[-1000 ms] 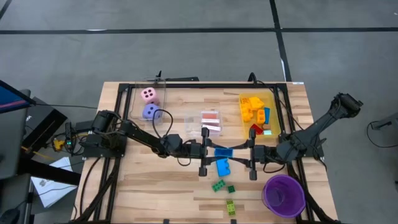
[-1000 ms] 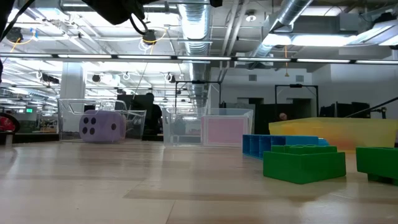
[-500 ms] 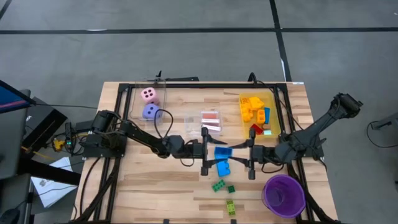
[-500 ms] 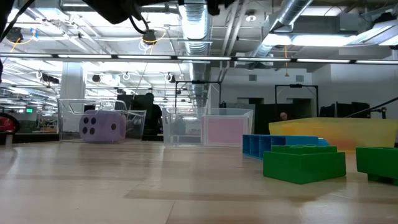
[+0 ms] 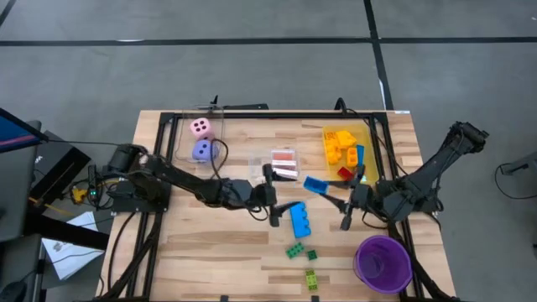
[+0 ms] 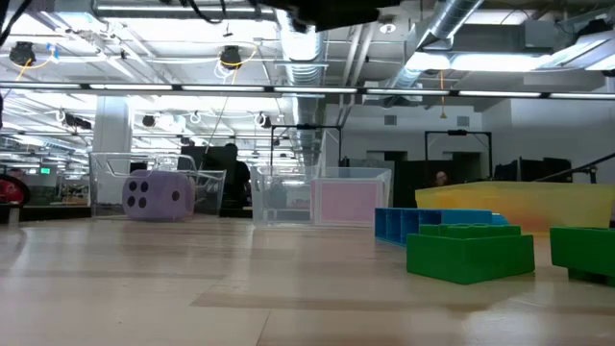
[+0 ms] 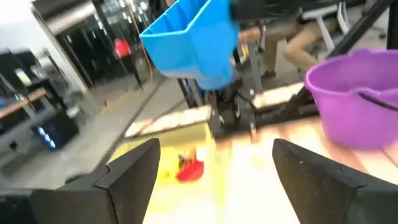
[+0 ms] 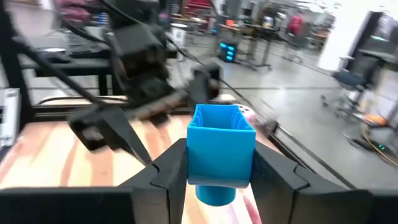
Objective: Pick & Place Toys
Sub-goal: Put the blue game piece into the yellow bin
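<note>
The right claw (image 5: 346, 200) pinches a blue brick (image 5: 315, 184), lifted above the worktop (image 5: 218, 252) near the yellow bin (image 5: 370, 155). The left claw (image 5: 273, 195) is spread and holds nothing, just left of a second blue brick (image 5: 299, 220) lying on the wood.

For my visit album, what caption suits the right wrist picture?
The right claw grips a blue brick above the wooden table, facing the open left claw.
</note>
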You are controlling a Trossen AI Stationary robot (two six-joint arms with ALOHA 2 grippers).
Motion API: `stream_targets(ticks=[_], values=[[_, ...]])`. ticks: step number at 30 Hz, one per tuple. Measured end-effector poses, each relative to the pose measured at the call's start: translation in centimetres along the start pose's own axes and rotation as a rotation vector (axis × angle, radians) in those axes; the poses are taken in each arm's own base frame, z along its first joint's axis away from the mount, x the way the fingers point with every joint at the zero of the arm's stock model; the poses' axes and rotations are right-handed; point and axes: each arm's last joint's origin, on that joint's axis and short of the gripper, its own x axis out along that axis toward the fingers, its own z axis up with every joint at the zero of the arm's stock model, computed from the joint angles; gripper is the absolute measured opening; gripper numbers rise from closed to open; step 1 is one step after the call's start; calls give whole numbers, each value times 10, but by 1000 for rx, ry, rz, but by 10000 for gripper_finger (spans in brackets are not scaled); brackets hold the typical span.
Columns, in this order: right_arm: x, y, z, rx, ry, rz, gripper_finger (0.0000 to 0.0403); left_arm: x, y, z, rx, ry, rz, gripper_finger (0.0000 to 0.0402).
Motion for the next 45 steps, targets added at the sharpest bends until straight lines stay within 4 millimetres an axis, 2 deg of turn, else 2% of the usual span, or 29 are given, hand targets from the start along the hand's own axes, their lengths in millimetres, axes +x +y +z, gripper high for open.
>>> stream_targets(ticks=[4,9,21,27,35,45], values=[[-6,-12,-4,75,32,-88,133,-19,12,12,-49,111,-39,297],[-9,-34,-16,160,101,-187,140,-37,21,14,-110,241,-70,293],[-16,-90,-63,325,422,-558,141,-41,23,13,-145,283,-69,292],[-28,-101,-73,377,515,-661,141,-41,23,13,-144,284,-66,292],[-38,-116,-98,438,586,-860,143,-41,23,13,-145,284,-66,292],[-31,-121,-104,452,567,-959,143,-41,23,13,-145,284,-66,292]])
